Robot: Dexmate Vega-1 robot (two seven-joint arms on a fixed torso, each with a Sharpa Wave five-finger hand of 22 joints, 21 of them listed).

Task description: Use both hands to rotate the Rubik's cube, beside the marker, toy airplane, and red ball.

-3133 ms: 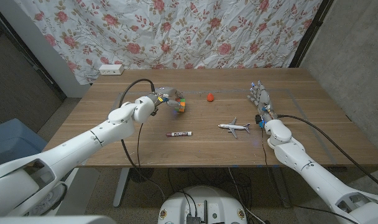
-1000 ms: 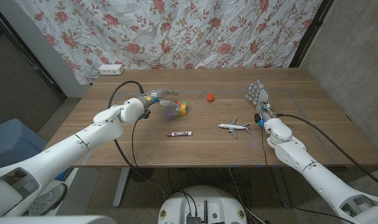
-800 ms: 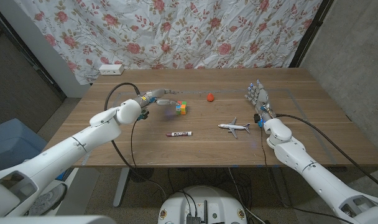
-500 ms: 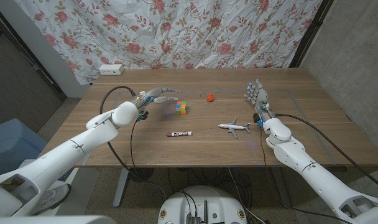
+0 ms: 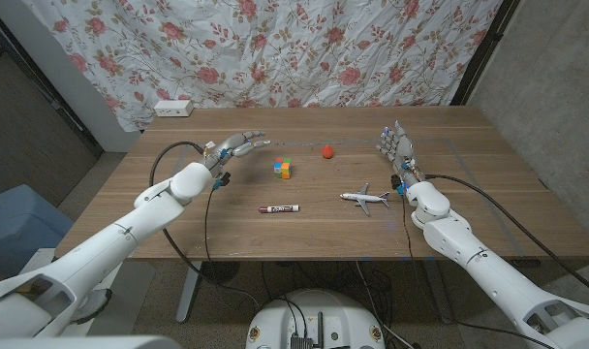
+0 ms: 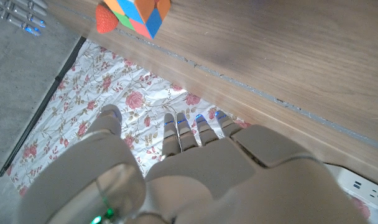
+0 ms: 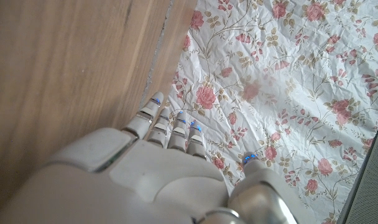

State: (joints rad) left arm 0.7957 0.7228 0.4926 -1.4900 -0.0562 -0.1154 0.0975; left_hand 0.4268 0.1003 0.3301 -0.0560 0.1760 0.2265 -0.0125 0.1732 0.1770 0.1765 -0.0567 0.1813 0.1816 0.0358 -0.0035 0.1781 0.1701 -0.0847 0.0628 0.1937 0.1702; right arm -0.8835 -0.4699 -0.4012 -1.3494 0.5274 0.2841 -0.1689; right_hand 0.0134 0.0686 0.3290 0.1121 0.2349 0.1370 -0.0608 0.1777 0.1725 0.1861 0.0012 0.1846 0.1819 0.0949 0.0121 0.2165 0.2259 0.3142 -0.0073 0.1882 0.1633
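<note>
The Rubik's cube point(image 5: 283, 169) sits alone on the wooden table point(image 5: 207, 228), a little left of centre; its colours also show in the left wrist view point(image 6: 134, 15). My left hand point(image 5: 234, 145) hovers to the left of the cube, fingers spread, holding nothing. My right hand point(image 5: 396, 147) stands at the right side of the table, fingers straight and empty. The red ball point(image 5: 327, 151) lies behind and right of the cube. The marker point(image 5: 278, 208) lies in front of it, and the toy airplane point(image 5: 364, 199) lies to the marker's right.
A floral curtain point(image 5: 304, 48) hangs behind the table. A white power strip point(image 5: 173, 109) sits at the far left corner. Black cables loop off both arms over the table.
My left hand has let go of the cube and drawn back to the left, opening its fingers. The cube stays on the table. My right hand has barely moved.
</note>
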